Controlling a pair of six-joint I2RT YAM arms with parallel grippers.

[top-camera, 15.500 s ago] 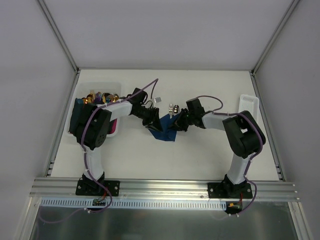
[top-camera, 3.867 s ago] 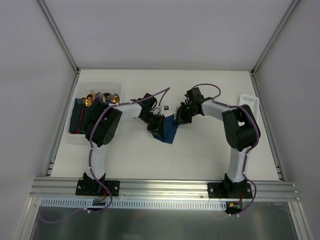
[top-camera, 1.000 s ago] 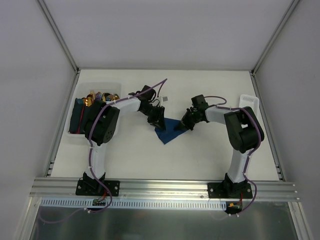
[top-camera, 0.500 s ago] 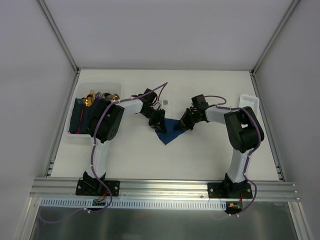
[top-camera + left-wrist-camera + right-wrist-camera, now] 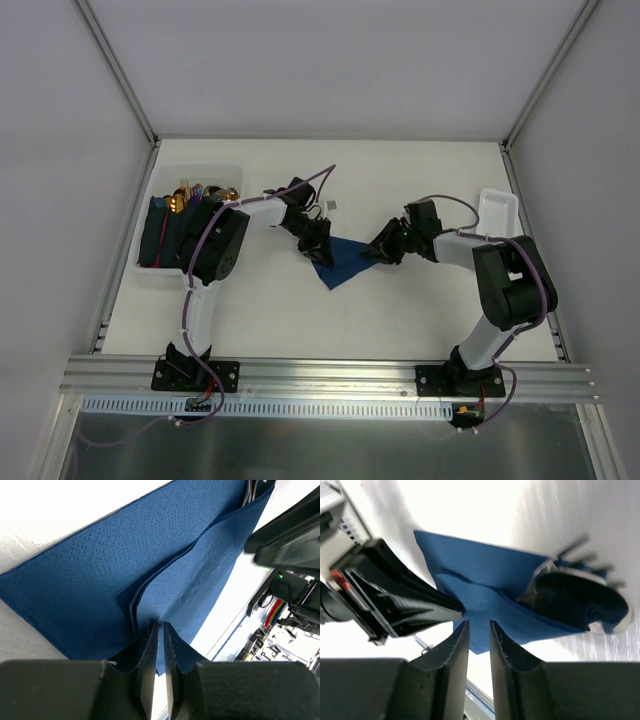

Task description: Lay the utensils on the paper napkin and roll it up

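Note:
The dark navy paper napkin [image 5: 340, 264] lies folded in layers on the white table between the arms. My left gripper [image 5: 316, 246] is at its left corner, jaws shut on a fold of the napkin [image 5: 165, 570]. My right gripper [image 5: 384, 250] is just off its right corner, jaws a narrow gap apart and empty, with the napkin [image 5: 485, 580] ahead of them. A blurred dark and silver lump with thin prongs [image 5: 575, 597] sits at the napkin's edge; I cannot tell what it is. A small silver piece [image 5: 330, 205] is a tag on my left gripper. No whole utensil shows plainly.
A clear bin [image 5: 232, 172] at the left holds dark blue rolls with gold and multicoloured cutlery heads. A white slotted tray [image 5: 498, 208] stands at the right edge. Grey walls close in the table's back and sides.
My right gripper has drawn back to the right, off the napkin's right corner. The left gripper has moved down and the napkin has stayed put over the last second. Before that the napkin was pulled flatter.

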